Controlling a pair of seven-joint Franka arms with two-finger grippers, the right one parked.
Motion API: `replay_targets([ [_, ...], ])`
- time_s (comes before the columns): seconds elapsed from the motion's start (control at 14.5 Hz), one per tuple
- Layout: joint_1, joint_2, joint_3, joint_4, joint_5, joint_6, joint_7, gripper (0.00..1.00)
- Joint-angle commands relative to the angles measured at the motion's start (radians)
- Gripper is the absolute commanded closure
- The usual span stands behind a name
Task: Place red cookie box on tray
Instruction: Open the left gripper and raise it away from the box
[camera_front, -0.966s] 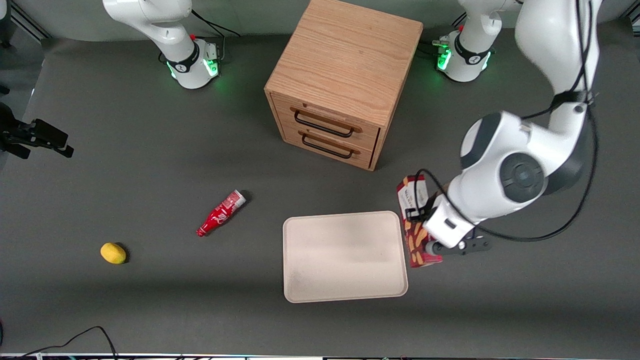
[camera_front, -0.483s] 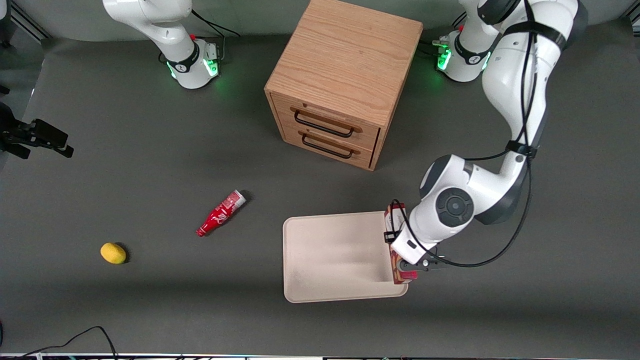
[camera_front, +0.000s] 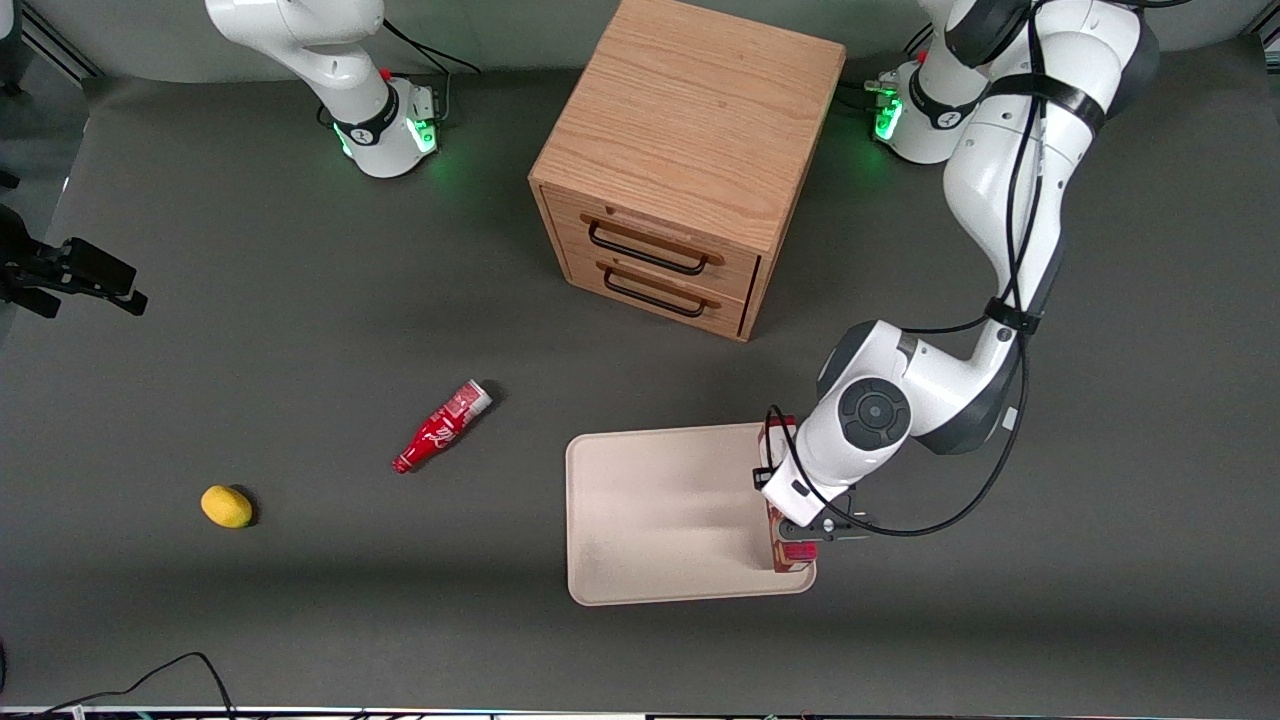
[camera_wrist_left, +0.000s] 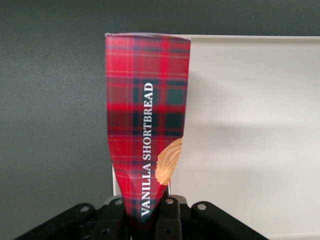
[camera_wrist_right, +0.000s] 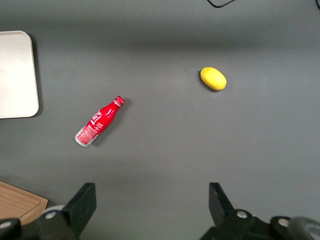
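Gripper (camera_front: 797, 540) clamped on red cookie box (camera_wrist_left: 146, 125), held on edge on the tray (camera_front: 660, 520) just inside its right rim at lower right of front frame; advise releasing, then backing away.

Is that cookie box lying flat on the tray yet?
No. The cookie box stands on edge on the tray, just inside its right rim, clamped by the gripper.

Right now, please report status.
Gripper shut on red cookie box, on tray just inside right edge, working arm's end. Box on edge, not flat. Nothing in way.
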Motion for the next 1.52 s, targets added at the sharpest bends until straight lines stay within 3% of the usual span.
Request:
replay_targets([
  [0.0,-0.006,-0.011,0.001,-0.016,0.023,0.015,-0.033,0.13],
  [0.07,-0.004,-0.013,0.003,-0.016,0.023,0.015,-0.033,0.00],
  [0.48,0.010,-0.075,0.001,-0.014,0.008,-0.063,-0.037,0.00],
  [0.76,0.026,-0.233,0.001,-0.013,-0.004,-0.279,-0.022,0.00],
  [1.03,0.088,-0.440,0.010,-0.008,-0.061,-0.521,0.054,0.00],
  [1.17,0.099,-0.528,0.079,-0.007,-0.110,-0.622,0.151,0.00],
  [1.45,0.099,-0.693,0.307,-0.017,-0.239,-0.826,0.494,0.00],
])
